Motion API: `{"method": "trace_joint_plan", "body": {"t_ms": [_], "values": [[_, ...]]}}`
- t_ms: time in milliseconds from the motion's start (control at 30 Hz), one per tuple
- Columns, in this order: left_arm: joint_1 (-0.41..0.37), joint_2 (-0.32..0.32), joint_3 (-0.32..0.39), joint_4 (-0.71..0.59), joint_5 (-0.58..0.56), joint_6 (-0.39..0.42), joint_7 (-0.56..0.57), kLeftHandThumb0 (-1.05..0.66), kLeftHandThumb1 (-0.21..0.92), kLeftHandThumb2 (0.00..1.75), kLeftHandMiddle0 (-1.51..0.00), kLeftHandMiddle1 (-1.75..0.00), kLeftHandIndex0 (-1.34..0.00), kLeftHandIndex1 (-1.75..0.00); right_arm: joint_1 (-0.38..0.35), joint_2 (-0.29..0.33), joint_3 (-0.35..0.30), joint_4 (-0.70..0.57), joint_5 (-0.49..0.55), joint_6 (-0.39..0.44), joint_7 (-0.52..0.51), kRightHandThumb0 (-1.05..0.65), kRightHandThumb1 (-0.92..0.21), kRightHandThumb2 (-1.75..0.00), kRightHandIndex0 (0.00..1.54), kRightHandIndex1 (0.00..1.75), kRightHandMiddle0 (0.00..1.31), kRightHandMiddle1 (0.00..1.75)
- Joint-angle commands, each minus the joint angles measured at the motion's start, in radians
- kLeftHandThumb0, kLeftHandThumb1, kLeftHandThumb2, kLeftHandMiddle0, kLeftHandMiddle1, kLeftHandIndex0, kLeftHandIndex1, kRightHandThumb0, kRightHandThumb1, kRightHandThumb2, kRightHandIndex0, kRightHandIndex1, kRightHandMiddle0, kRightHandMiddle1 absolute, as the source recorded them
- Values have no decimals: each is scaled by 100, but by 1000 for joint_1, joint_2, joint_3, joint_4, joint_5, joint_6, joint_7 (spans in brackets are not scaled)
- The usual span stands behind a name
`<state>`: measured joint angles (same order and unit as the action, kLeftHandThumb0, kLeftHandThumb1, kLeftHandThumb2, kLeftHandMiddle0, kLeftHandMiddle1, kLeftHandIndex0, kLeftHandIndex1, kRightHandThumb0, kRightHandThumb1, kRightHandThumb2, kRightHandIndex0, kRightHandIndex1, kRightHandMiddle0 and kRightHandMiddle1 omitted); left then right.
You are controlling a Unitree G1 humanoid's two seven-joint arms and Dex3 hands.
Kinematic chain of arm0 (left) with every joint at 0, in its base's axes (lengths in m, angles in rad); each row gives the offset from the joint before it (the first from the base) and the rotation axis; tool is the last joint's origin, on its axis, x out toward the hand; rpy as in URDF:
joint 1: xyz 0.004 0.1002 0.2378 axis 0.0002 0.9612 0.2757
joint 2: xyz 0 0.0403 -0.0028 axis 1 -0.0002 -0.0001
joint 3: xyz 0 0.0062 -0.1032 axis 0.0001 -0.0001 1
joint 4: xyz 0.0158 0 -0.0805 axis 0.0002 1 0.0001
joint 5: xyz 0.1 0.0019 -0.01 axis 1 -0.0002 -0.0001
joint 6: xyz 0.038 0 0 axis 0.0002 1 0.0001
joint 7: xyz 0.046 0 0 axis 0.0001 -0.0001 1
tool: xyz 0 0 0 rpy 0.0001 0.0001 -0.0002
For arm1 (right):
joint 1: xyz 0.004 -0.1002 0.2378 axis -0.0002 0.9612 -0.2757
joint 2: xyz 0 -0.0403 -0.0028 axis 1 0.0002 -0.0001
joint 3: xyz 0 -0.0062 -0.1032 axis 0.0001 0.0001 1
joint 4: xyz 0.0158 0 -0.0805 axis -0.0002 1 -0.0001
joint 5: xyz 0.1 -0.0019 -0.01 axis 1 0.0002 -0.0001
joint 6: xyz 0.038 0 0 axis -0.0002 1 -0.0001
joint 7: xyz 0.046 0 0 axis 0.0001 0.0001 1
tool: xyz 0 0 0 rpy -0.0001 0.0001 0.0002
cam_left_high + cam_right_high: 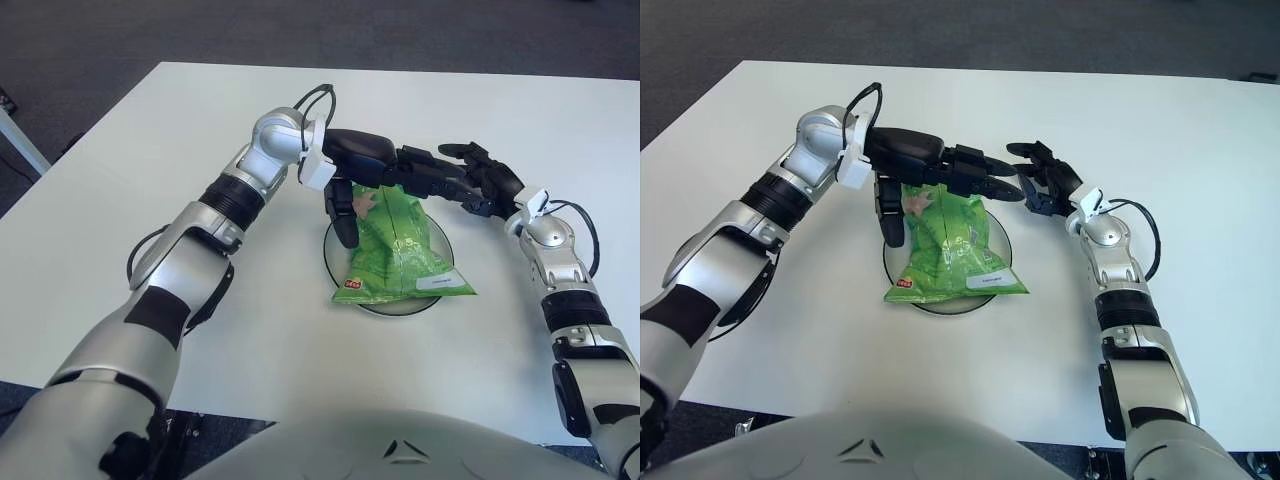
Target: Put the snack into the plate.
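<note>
One green snack bag [400, 250] lies flat on the single round plate [437, 300], covering most of it; the bag's near corners reach past the plate's rim toward the robot, and its white label faces the near right. The plate sits near the middle of the white surface [150, 180], with wide bare room on every side and the surface's edges well apart from it.

The left hand [372, 172] reaches in from the left, palm down over the bag's far end. Two fingers [440, 180] stretch out level to the right above the bag, and one finger [340, 215] points down beside the bag's far left corner, at the plate's rim. The fingers are spread apart and clasp nothing.

The right hand [1040, 175] shows just beyond the plate's far right rim, close to the left fingertips, its fingers loosely spread and holding nothing.
</note>
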<state>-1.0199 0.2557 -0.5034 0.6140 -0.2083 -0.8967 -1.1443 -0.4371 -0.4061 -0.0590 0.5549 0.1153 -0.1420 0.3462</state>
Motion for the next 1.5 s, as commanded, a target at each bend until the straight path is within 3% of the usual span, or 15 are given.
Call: {"method": "trace_joint_plan", "body": {"t_ms": [0, 167, 233, 333, 500, 633, 733, 833, 1033, 1233, 1367, 1467], "values": [[-28, 17, 64, 24, 11, 23, 1, -94, 66, 44, 0, 0, -1, -5, 50, 85, -49, 40, 72, 152, -33, -53, -52, -108, 85, 161, 42, 152], [-39, 31, 128, 100, 89, -33, 68, -91, 60, 53, 0, 0, 0, -23, 64, 104, -80, -1, 112, 179, -30, -48, -37, -125, 112, 173, 56, 172], [-43, 43, 157, 161, 140, -70, 121, -90, 60, 55, 0, 0, 0, -26, 71, 103, -80, -13, 108, 177, -32, -48, -35, -128, 117, 174, 59, 173], [-31, 50, 194, 183, 189, -59, 206, -89, 60, 58, 0, 0, 0, -30, 83, 100, -77, -31, 91, 174, -41, -48, -32, -131, 122, 174, 61, 174], [-16, 57, 232, 198, 213, -35, 271, -81, 53, 69, 0, 0, 0, -36, 90, 96, -72, -45, 77, 178, -48, -48, -31, -133, 127, 175, 62, 175], [12, 85, 278, 258, 308, -97, 433, -82, 54, 72, -2, -1, 0, -37, 93, 93, -69, -50, 74, 178, -49, -48, -33, -131, 128, 175, 61, 175], [37, 82, 299, 277, 348, -99, 529, -84, 56, 72, -4, -2, 0, -38, 94, 94, -71, -52, 78, 178, -47, -47, -34, -129, 128, 175, 60, 175], [89, 66, 337, 300, 369, -56, 660, -83, 59, 70, -12, -7, 0, -52, 94, 96, -72, -54, 79, 177, -48, -47, -35, -128, 128, 175, 59, 175], [135, 45, 377, 327, 383, 1, 812, -80, 64, 68, -22, -16, 0, -76, 101, 95, -68, -73, 72, 187, -56, -47, -35, -127, 129, 175, 58, 175], [197, -1, 447, 339, 329, 47, 932, -72, 67, 74, -13, -65, 0, -96, 104, 95, -66, -79, 68, 185, -61, -47, -36, -127, 129, 175, 58, 175], [270, -25, 519, 345, 249, 66, 962, -57, 64, 90, -20, -107, -2, -140, 108, 93, -64, -87, 69, 186, -61, -47, -36, -127, 128, 175, 58, 175], [313, -55, 570, 350, 185, 100, 976, -44, 71, 80, -30, -135, -20, -163, 109, 92, -64, -89, 71, 186, -60, -47, -36, -127, 128, 175, 58, 175]]}}
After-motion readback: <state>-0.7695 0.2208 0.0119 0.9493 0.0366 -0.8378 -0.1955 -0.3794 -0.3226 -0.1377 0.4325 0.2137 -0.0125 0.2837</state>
